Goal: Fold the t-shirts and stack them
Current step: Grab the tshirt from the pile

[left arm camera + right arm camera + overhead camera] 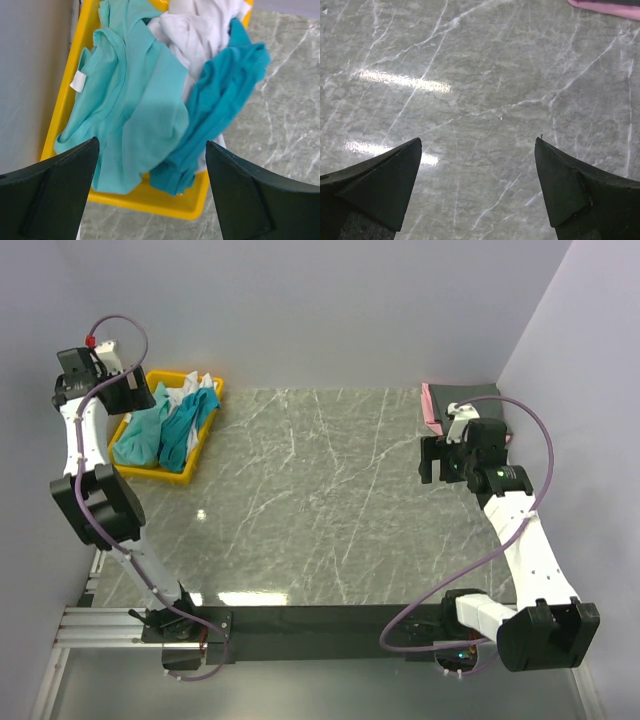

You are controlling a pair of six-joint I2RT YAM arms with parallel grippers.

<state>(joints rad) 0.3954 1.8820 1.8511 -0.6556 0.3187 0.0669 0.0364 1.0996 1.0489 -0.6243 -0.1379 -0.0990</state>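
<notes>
At the frame's upper left, our wide-open left gripper (151,142) hovered over the yellow plastic bin (155,204), where we feared pinching the crumpled sea-green cloth shirt (135,100) together with the overlapping teal cloth shirt (225,90).

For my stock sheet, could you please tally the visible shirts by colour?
Sea-green shirt: 1
Teal shirt: 1
White shirt: 1
Pink shirt: 1
Dark grey shirt: 1
Total: 5 visible
</notes>
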